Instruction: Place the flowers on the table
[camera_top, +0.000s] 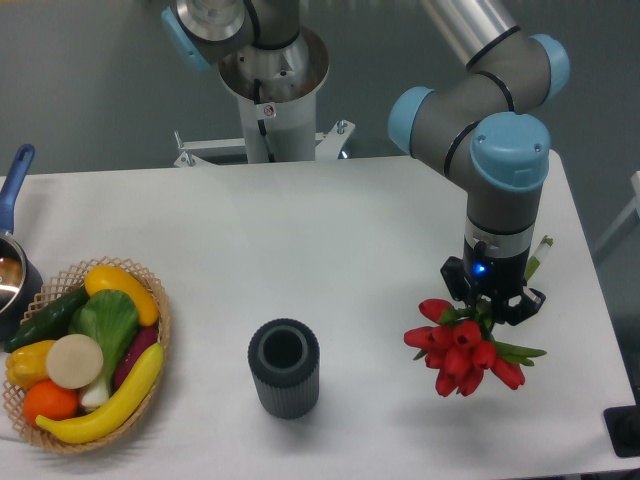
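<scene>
Pointing down at a slight tilt, tool (492, 303) gripping flowers (462, 348) by the stems, over table (330, 250), right of vase (284, 367)

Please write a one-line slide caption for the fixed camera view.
End effector grips red tulips above white table, right of dark vase and wicker basket.

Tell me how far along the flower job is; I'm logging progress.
Done: the flowers are out of the dark vase, which stands empty. In hand: the pincer grips the stems over the right side of the table. Left: whether the blooms touch the tabletop is unclear; release remains.
</scene>
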